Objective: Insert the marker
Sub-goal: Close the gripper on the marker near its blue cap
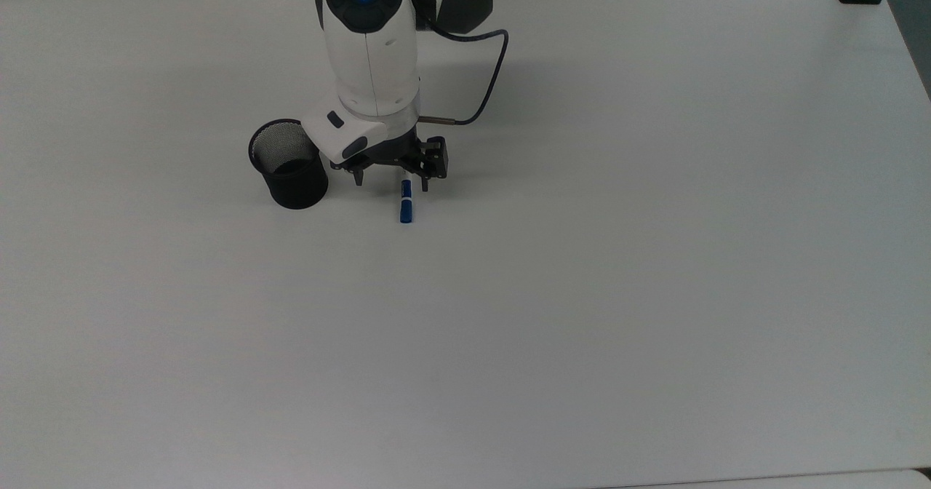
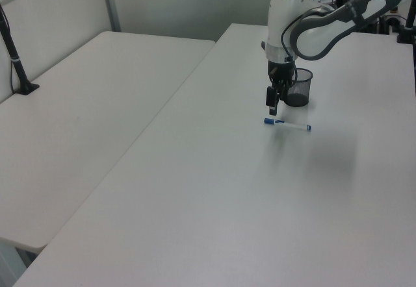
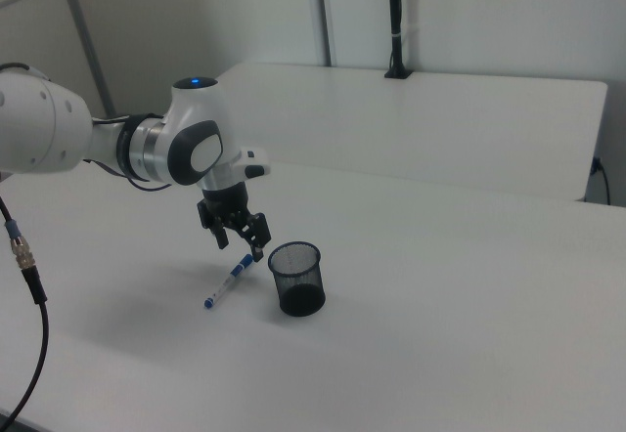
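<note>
Near the table's far edge in the top view, the marker [image 1: 406, 204] lies flat beside the mesh cup [image 1: 289, 163]. Step in hand: approach. The gripper [image 1: 391, 177] hovers above the marker, fingers apart. Next move: descend, straddle the barrel, close.

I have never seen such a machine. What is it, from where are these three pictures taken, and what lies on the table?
The white machine is a robot arm. At its end sits a black pincer with two fingers, open here and holding nothing.

One picture looks down from above, and the other two look from opposite sides of the same table.

Two things are on the table. A marker with a blue cap lies flat, and the pincer hangs just above it. Beside it stands a black mesh cup, upright and apparently empty. In the top view the cup is to the marker's left.

Probably the arm will next grasp the marker.
</note>
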`<act>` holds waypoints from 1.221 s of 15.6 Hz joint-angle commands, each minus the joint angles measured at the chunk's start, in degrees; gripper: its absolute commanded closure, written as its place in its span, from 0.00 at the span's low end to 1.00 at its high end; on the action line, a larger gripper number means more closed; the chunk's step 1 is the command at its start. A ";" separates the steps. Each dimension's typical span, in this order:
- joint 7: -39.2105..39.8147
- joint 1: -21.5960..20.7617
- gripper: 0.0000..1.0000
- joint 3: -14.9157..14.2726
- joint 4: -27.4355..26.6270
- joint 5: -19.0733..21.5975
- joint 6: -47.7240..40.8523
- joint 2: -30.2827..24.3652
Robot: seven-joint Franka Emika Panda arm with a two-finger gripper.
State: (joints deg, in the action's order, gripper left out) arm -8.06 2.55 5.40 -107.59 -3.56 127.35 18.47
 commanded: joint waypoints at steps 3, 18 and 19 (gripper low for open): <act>-3.46 -0.26 0.16 1.20 -0.16 -1.62 4.57 2.71; -4.24 -0.79 1.00 1.63 0.01 -3.20 6.34 1.41; -4.42 -0.61 1.00 2.33 0.01 -3.12 5.03 -0.17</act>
State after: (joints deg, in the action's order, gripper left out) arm -10.13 2.10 6.60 -106.90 -5.68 133.70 22.81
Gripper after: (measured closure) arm 0.819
